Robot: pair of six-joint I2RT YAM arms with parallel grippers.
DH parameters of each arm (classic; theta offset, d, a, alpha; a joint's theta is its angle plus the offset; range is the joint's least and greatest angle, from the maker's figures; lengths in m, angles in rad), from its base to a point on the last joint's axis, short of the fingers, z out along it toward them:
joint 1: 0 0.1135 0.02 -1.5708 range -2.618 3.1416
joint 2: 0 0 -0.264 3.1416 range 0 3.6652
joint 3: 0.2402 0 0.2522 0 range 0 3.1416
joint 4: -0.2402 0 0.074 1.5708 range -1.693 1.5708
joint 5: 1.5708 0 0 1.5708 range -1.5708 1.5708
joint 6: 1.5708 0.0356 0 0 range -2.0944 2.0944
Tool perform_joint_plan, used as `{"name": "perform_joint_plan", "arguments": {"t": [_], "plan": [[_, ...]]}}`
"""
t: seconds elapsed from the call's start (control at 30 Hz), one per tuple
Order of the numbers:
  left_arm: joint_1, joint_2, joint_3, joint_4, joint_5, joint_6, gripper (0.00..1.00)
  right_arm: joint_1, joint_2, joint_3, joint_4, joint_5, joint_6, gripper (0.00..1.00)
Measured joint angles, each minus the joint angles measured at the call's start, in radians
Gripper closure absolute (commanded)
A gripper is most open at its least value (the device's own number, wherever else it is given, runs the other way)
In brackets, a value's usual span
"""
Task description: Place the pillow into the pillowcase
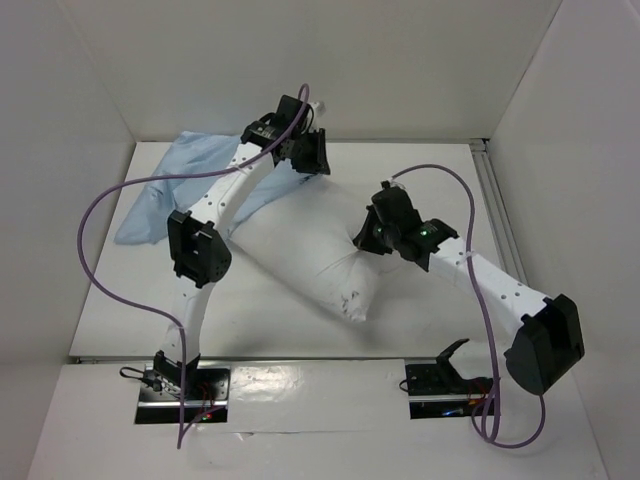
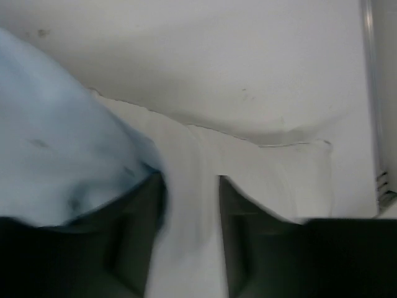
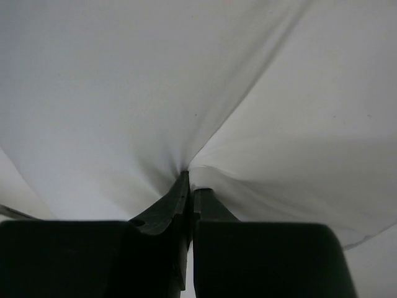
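The white pillow (image 1: 300, 250) lies slantwise across the middle of the table. Its far end reaches the wrinkled light blue pillowcase (image 1: 165, 195), which is spread at the back left. My left gripper (image 1: 312, 155) hovers at that far end. In the left wrist view its jaws (image 2: 190, 180) stand a little apart, with white pillow (image 2: 267, 174) fabric running between them and the pillowcase (image 2: 56, 143) bunched against the left finger. My right gripper (image 1: 362, 238) is at the pillow's right edge. The right wrist view shows it (image 3: 191, 180) shut, pinching a fold of the pillow (image 3: 124, 93).
White walls enclose the table at the back and on both sides. An aluminium rail (image 1: 497, 215) runs along the right edge and shows as the rail (image 2: 370, 93) in the left wrist view. Purple cables (image 1: 95, 250) loop off both arms.
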Motion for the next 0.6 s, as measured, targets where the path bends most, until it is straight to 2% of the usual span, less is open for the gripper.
{"name": "perform_joint_plan", "arguments": {"t": [0.03,0.07,0.1,0.2,0.27,0.33,0.37,0.4,0.5,0.53,0.6], "plan": [[0.0,-0.001,0.008,0.004,0.01,0.01,0.26,-0.011,0.0,0.001,0.005,0.0,0.006,0.64],[-0.004,-0.006,0.017,0.01,0.026,0.018,0.2,-0.024,0.0,0.003,0.011,0.001,0.012,0.44],[-0.009,-0.014,0.018,0.014,0.032,0.025,0.12,-0.039,0.004,0.013,0.008,0.0,0.012,0.29],[-0.023,-0.073,0.014,0.001,0.027,0.053,0.04,-0.08,0.034,0.082,-0.014,0.009,-0.021,0.05],[-0.032,-0.164,-0.038,0.0,-0.019,0.074,0.02,-0.098,0.055,0.143,-0.029,0.026,-0.057,0.0],[-0.039,-0.298,-0.123,0.003,-0.085,0.093,0.06,-0.107,0.062,0.199,-0.049,0.049,-0.088,0.0],[-0.041,-0.385,-0.178,0.006,-0.135,0.099,0.15,-0.112,0.063,0.227,-0.055,0.061,-0.101,0.0],[-0.04,-0.465,-0.236,0.016,-0.185,0.099,0.21,-0.115,0.063,0.255,-0.061,0.076,-0.114,0.0],[-0.027,-0.765,-0.482,0.07,-0.343,0.1,0.28,-0.122,0.045,0.292,-0.066,0.111,-0.142,0.0],[-0.019,-0.861,-0.578,0.101,-0.382,0.092,0.28,-0.123,0.034,0.292,-0.071,0.119,-0.148,0.0],[-0.002,-1.019,-0.768,0.137,-0.438,0.077,0.17,-0.129,0.015,0.289,-0.092,0.128,-0.156,0.0]]}}
